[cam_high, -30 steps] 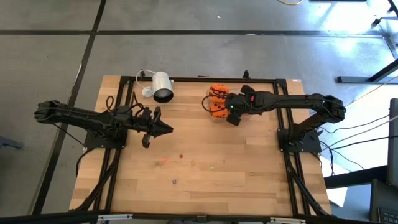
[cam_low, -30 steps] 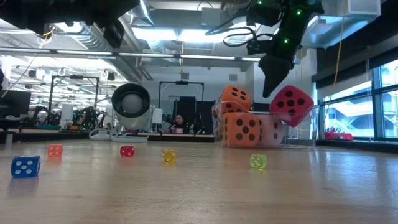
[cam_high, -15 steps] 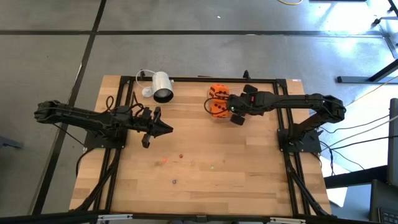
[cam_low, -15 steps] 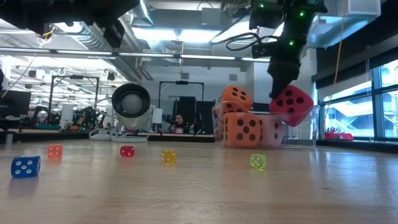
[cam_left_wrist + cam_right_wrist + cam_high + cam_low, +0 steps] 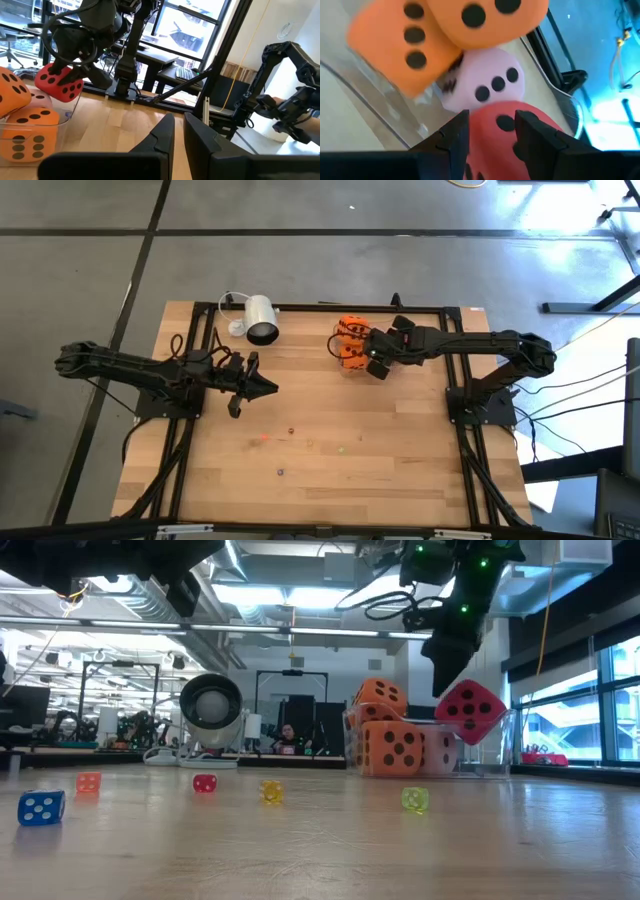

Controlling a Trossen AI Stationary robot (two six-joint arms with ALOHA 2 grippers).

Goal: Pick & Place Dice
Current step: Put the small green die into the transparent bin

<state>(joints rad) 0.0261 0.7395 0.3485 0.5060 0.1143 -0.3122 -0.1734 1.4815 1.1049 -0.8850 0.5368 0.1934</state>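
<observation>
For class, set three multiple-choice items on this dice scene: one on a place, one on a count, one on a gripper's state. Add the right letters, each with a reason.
1. Where is the red die?
A. flat on the table by the blue die
B. at the clear bin's rim, between the right gripper's fingers
C. under the white camera

2. How many orange dice show in the bin?
A. none
B. three
C. five

3. How is the left gripper?
A. shut, holding nothing
B. wide open over the bin
C. shut on a pink die

Answers: 1 B, the right wrist view shows the red die between the fingers. 2 B, one orange die sits above two others. 3 A, its fingers meet above bare table.
</observation>
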